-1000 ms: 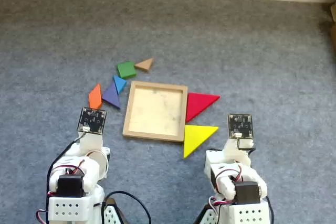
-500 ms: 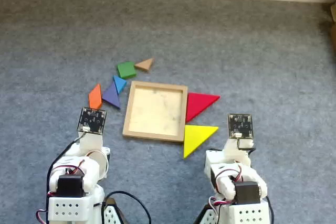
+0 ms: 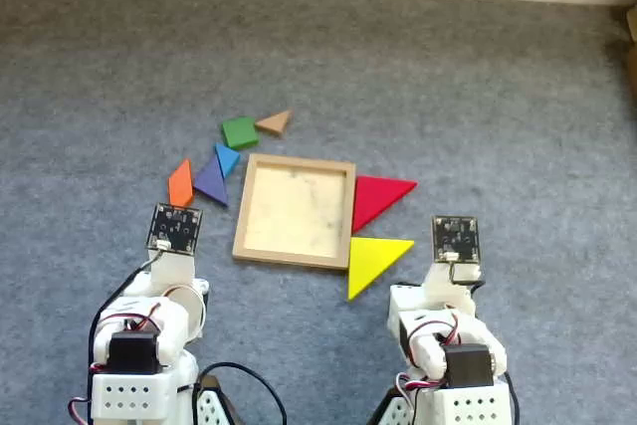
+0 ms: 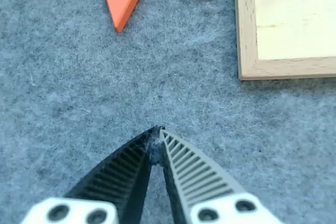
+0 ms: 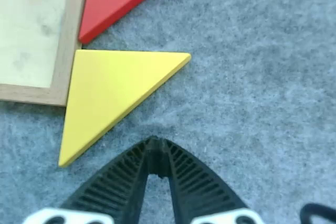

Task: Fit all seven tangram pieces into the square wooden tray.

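Nothing has shifted in the last second: both arms sit folded back at the near edge of the grey carpet (image 3: pixel 478 77), exactly as before. The left gripper (image 4: pixel 157 132) hangs over the carpet with its claw pinched together on nothing, short of the orange parallelogram (image 3: pixel 180 182). The right gripper (image 5: pixel 153 142) is likewise closed and empty, just in front of the yellow triangle (image 3: pixel 371 259). The square wooden tray (image 3: pixel 299 161) lies between them, all seven pieces outside it. The yellow triangle and red triangle (image 3: pixel 377 196) lie against its right rim. The dark blue triangle (image 3: pixel 211 182), light blue triangle (image 3: pixel 227 157), green square (image 3: pixel 239 132) and tan triangle (image 3: pixel 275 123) cluster near its far left corner.
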Tool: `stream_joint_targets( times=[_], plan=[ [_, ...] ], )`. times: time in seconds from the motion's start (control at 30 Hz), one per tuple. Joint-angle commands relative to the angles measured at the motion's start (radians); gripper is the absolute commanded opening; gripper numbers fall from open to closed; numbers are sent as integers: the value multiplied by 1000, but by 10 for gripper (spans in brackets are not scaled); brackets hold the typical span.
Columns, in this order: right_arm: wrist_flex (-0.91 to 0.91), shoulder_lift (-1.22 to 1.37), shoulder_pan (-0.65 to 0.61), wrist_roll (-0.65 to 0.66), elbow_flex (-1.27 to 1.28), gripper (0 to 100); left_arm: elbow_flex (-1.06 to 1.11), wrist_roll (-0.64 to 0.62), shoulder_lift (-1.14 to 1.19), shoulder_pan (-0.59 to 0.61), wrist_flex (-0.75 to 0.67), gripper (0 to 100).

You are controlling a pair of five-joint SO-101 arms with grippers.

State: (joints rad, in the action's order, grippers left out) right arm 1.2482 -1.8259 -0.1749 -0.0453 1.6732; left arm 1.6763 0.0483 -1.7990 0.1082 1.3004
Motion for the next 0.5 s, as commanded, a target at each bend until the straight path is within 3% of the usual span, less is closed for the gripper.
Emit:
stream_joint_targets(
  times=[0.0,0.47],
  plan=[
    [4,-10,-8,-11,120,5,21,-3,2,10,5,7],
    [4,-10,-15,-15,119,5,21,-3,2,10,5,7]
  ],
)
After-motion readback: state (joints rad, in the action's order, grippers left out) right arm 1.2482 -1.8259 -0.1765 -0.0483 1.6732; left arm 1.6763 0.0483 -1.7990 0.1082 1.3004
